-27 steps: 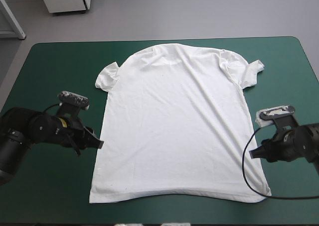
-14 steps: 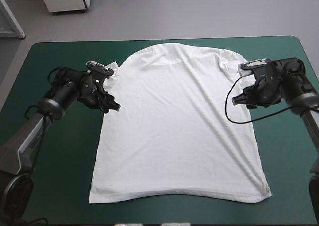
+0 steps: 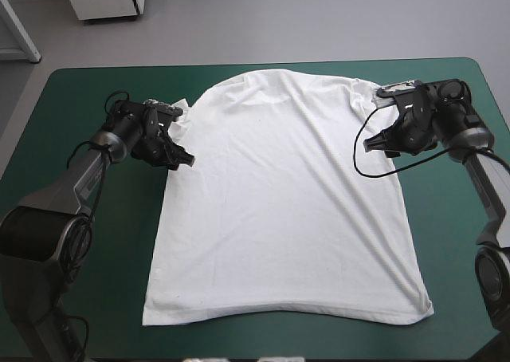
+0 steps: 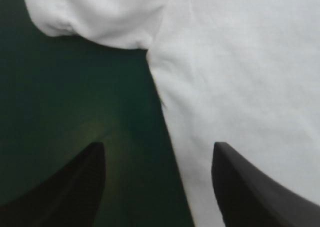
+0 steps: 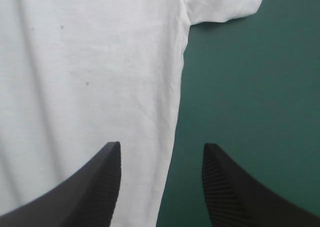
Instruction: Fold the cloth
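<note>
The T-shirt [image 3: 279, 202] lies spread flat, back up, in the middle of the teal-green cover [image 3: 80, 282]. Its neck end is toward the far edge and its hem toward the near edge. The hem line is a bit wavy and some long creases run diagonal over the body.

The left gripper [image 3: 185, 161] is at the T-shirt's left side seam, just below the left-side sleeve [image 3: 171, 116]. Its black fingers [image 4: 65, 187] are spread wide. In the left wrist view the seam runs between them, w/ one finger over white cloth and the other over bare cover. They pinch nothing.

The right gripper [image 3: 370, 144] is at the opposite side seam, approx. same height, just below the right-side sleeve [image 5: 225, 4]. It is also spread apart. One finger is above the T-shirt, the other above the cover, and the seam is between them. No cloth is held.
</note>
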{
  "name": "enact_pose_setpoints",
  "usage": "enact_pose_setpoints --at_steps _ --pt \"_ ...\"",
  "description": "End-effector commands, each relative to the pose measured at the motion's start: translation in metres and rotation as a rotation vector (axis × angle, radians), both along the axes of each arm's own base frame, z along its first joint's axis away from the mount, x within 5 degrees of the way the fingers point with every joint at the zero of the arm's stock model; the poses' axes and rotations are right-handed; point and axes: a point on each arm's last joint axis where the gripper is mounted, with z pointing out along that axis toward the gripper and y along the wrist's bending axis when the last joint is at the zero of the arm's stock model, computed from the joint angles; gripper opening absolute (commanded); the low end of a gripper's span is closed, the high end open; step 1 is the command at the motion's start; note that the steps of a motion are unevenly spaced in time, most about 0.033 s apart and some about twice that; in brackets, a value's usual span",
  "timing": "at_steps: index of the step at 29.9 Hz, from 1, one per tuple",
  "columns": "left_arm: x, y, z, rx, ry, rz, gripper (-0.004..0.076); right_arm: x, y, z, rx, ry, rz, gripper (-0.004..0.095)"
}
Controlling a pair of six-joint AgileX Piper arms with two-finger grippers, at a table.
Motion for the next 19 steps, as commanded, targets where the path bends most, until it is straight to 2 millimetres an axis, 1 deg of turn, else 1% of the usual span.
enact_pose_setpoints --at_steps 1,5,9,11,13,18,19 --pt "0.005 -0.004 0.017 -0.049 -0.066 0.009 0.0456 0.003 -0.012 0.018 0.010 -0.087 -0.026 0.0486" --pt "0.008 -0.006 0.003 -0.062 -0.025 0.013 0.0456 0.008 -0.022 0.013 0.020 -0.081 -0.055 0.0486" --pt "0.010 -0.008 -0.009 -0.078 0.011 0.022 0.0454 0.012 -0.027 0.007 0.019 -0.066 -0.046 0.0486" --pt "0.011 -0.010 -0.014 -0.097 0.030 0.030 0.0412 0.015 -0.028 0.000 0.018 -0.051 -0.048 0.0486" --pt "0.012 -0.012 -0.019 -0.109 0.044 0.035 0.0312 0.019 -0.027 -0.006 0.015 -0.035 -0.043 0.0487" --pt "0.013 -0.012 -0.028 -0.102 0.071 0.036 -0.0003 0.030 -0.027 -0.027 0.013 0.007 -0.041 0.0486" --pt "0.013 -0.012 -0.028 -0.101 0.072 0.036 -0.0006 0.032 -0.027 -0.030 0.012 0.011 -0.041 0.0486"
